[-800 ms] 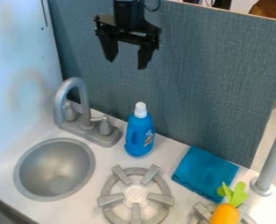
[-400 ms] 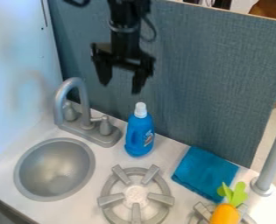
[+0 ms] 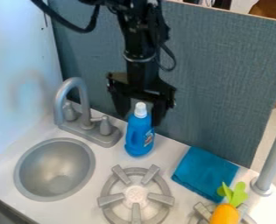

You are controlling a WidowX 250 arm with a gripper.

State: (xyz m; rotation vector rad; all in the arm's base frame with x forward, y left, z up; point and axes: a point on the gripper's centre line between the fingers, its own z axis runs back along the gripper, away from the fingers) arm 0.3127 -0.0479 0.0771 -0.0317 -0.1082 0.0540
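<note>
We see a smooth, satiny metal-look sink basin (image 3: 54,169), a glossy blue plastic detergent bottle (image 3: 139,136), soft matt cloth (image 3: 205,173), and a matt, woven-looking blue-grey backboard (image 3: 216,78) behind them.

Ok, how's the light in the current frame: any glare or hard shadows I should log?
Camera view: light looks soft and fairly even, no hard shadows on the counter; mild sheen inside the sink bowl; left wall bright with a faint darker patch; gripper very dark against the blue-gray panel, so its detail is hard to read.
</note>
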